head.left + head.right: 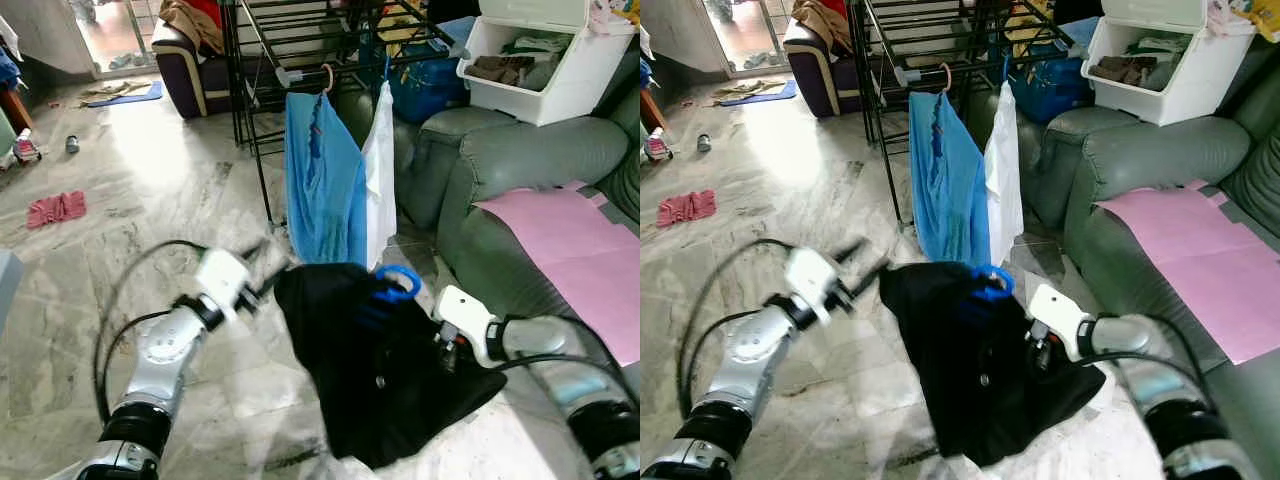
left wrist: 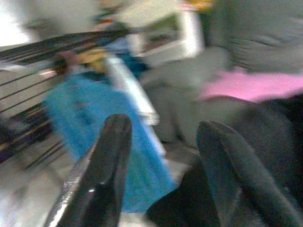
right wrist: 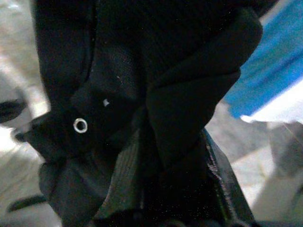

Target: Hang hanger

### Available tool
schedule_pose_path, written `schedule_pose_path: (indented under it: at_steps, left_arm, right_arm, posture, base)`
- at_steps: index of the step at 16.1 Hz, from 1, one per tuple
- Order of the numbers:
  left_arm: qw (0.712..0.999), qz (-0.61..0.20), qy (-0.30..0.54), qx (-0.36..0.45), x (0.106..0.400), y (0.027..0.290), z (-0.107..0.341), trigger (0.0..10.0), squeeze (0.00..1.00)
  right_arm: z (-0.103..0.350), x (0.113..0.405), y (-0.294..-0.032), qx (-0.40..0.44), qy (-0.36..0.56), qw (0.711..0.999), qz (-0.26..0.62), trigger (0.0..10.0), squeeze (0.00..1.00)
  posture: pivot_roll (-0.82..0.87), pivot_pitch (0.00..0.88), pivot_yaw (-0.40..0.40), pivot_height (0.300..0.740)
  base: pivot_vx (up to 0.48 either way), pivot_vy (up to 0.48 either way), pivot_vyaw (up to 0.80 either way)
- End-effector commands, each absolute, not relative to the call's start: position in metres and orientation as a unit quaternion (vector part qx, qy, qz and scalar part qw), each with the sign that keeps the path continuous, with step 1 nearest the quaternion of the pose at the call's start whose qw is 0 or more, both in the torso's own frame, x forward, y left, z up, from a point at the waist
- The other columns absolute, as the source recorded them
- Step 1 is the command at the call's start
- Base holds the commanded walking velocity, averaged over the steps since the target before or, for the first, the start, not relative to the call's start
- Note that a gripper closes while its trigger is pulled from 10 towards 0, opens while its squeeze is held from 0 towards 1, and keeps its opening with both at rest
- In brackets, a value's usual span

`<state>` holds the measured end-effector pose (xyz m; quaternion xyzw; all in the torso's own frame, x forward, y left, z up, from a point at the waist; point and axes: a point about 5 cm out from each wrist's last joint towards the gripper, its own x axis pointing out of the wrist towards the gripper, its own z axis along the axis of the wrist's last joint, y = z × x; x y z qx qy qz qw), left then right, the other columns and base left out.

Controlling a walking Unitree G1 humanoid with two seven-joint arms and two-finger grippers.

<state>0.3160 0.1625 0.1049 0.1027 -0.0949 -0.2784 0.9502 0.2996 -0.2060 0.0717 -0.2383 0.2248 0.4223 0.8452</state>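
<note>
A black garment [image 1: 360,370] hangs in the air on a blue hanger whose hook [image 1: 398,283] sticks out at its top. My right gripper [image 1: 445,352] is buried in the cloth at its right side and shut on the black garment [image 3: 142,94]; its fingers are hidden by folds. My left gripper [image 1: 268,284] stands open just left of the garment's upper edge, blurred, with nothing between its fingers [image 2: 102,170]. Ahead stands a black drying rack [image 1: 300,40] with a blue garment [image 1: 320,180] and a white one [image 1: 380,170] hanging from its rail.
A grey-green sofa [image 1: 520,170] with a pink sheet [image 1: 570,250] runs along the right, carrying a white bin [image 1: 540,60] of clothes. A red cloth [image 1: 55,208] lies on the marble floor at the left. A dark armchair [image 1: 185,60] stands behind the rack.
</note>
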Motion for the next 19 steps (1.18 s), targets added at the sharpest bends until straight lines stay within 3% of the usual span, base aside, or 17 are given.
schedule_pose_path:
  at_steps: [1, 2, 5, 7, 10, 11, 12, 13, 19]
  left_arm:
    - [0.966, -0.235, -0.079, 0.074, 0.316, 0.171, 0.1, 10.0, 1.0]
    - [0.98, -0.182, -0.066, 0.047, 0.313, 0.179, 0.092, 10.0, 1.0]
    - [0.999, -0.029, -0.028, 0.006, 0.299, 0.202, 0.074, 10.0, 1.0]
    - [1.0, 0.01, 0.001, 0.013, 0.293, 0.21, 0.066, 10.0, 1.0]
    - [0.996, 0.068, 0.046, 0.042, 0.287, 0.221, 0.057, 10.0, 1.0]
    - [0.996, 0.061, 0.05, 0.049, 0.281, 0.221, 0.053, 10.0, 1.0]
    - [0.996, 0.057, 0.057, 0.047, 0.279, 0.221, 0.05, 10.0, 1.0]
    - [0.996, 0.047, 0.066, 0.042, 0.275, 0.214, 0.049, 10.0, 0.0]
    - [0.997, 0.028, 0.06, 0.046, 0.278, 0.201, 0.052, 10.0, 0.0]
  right_arm:
    - [0.079, 0.304, -0.209, -0.233, 0.208, 0.87, 0.383, 0.0, 0.0]
    - [0.078, 0.307, -0.211, -0.209, 0.203, 0.898, 0.329, 0.0, 0.0]
    - [0.065, 0.298, -0.22, -0.168, 0.215, 0.949, 0.157, 0.0, 0.0]
    - [0.064, 0.289, -0.215, -0.113, 0.183, 0.972, 0.094, 0.0, 0.0]
    - [0.064, 0.278, -0.206, -0.066, 0.168, 0.982, 0.055, 0.0, 0.0]
    - [0.063, 0.271, -0.2, -0.056, 0.161, 0.984, 0.045, 7.6, 0.0]
    - [0.063, 0.269, -0.197, -0.042, 0.151, 0.987, 0.041, 7.6, 0.0]
    - [0.065, 0.265, -0.19, -0.025, 0.14, 0.99, 0.026, 10.0, 0.0]
    - [0.065, 0.262, -0.177, -0.015, 0.137, 0.99, 0.041, 10.0, 0.0]
  posture:
    - [-0.02, 0.0, 0.022, 0.74]
    - [-0.02, 0.0, 0.022, 0.74]
    - [-0.01, 0.0, 0.021, 0.74]
    - [-0.02, 0.0, 0.023, 0.74]
    - [-0.03, 0.0, 0.028, 0.74]
    - [-0.02, 0.0, 0.031, 0.74]
    - [-0.02, 0.0, 0.031, 0.74]
    - [-0.02, 0.0, 0.034, 0.74]
    - [-0.02, 0.0, 0.032, 0.74]
  base:
    - [0.0, 0.0, 0.0]
    - [0.0, 0.0, 0.0]
    - [0.0, 0.0, 0.0]
    - [0.0, 0.0, 0.0]
    - [0.0, 0.0, 0.0]
    - [0.0, 0.0, 0.0]
    - [0.0, 0.0, 0.0]
    - [0.0, 0.0, 0.0]
    - [0.0, 0.0, 0.17]
